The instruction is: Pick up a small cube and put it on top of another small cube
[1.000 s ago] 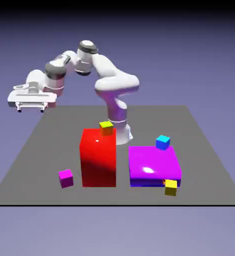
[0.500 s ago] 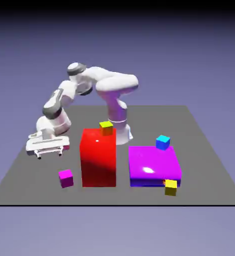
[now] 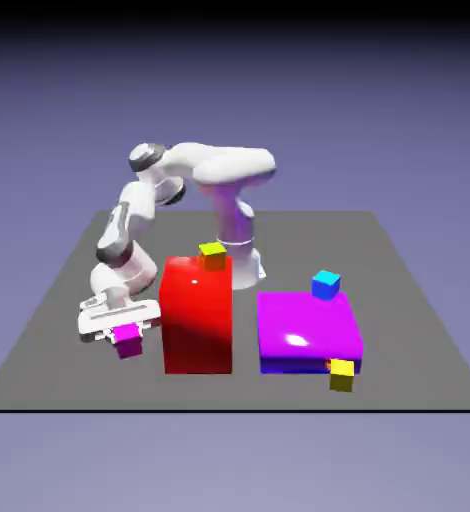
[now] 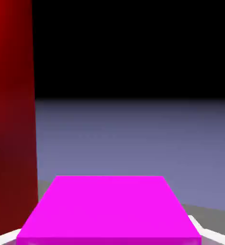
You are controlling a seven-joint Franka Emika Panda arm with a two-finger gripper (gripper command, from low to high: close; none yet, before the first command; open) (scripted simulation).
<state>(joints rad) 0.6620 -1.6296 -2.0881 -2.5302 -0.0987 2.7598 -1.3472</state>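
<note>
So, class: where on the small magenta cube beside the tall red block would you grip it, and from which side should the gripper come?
Grip the small magenta cube on two opposite flat side faces, coming level from the robot's side of it. It is tiny with parallel faces that suit two fingers, and the tall red block close beside it leaves room for a level approach. The gripper is already shut on it that way; in the hand view the cube sits between the fingertips.

The small cube [image 3: 129, 341] — tiny, plain magenta-pink — sits upright, clamped between the grey fingertips [image 4: 4, 237].
</note>
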